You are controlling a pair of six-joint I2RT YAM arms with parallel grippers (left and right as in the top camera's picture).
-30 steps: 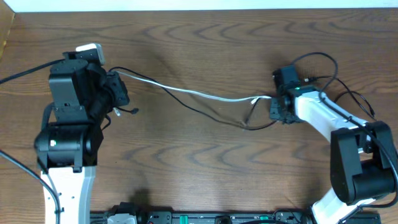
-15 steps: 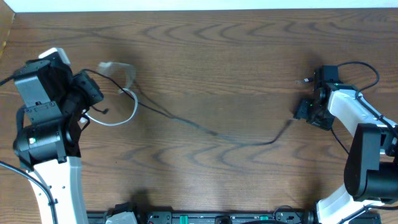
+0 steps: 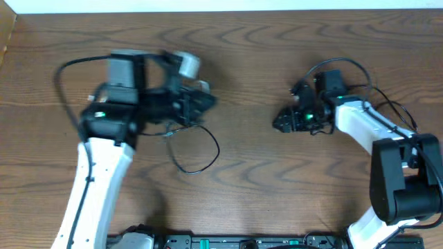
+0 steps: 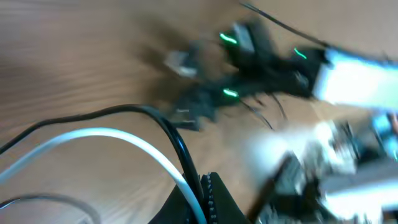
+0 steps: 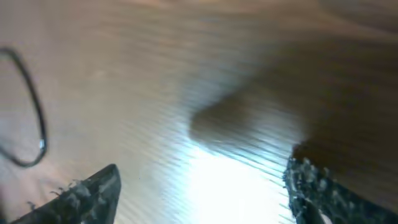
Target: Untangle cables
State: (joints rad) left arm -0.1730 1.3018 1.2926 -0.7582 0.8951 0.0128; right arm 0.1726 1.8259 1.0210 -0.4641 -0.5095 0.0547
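My left gripper (image 3: 206,102) is over the table's middle left, shut on both cables. In the blurred left wrist view its jaws (image 4: 202,186) pinch the white cable (image 4: 106,132) and the black cable (image 4: 124,109) side by side. From above, the black cable (image 3: 216,149) hangs in a loose loop on the table below that gripper; the white cable is not clear there. My right gripper (image 3: 280,123) is at the middle right, open and empty. In the right wrist view its jaws (image 5: 199,193) hold nothing, and a black cable loop (image 5: 38,112) shows at the far left.
The wooden table (image 3: 249,48) fills the view. Thick black arm wires (image 3: 346,66) loop behind the right wrist. The right arm (image 4: 273,59) shows blurred at the top of the left wrist view.
My left arm has swung right toward the centre with the cables. The black cable, earlier stretched between the arms, now lies in a loop. My right gripper has moved left and holds nothing.
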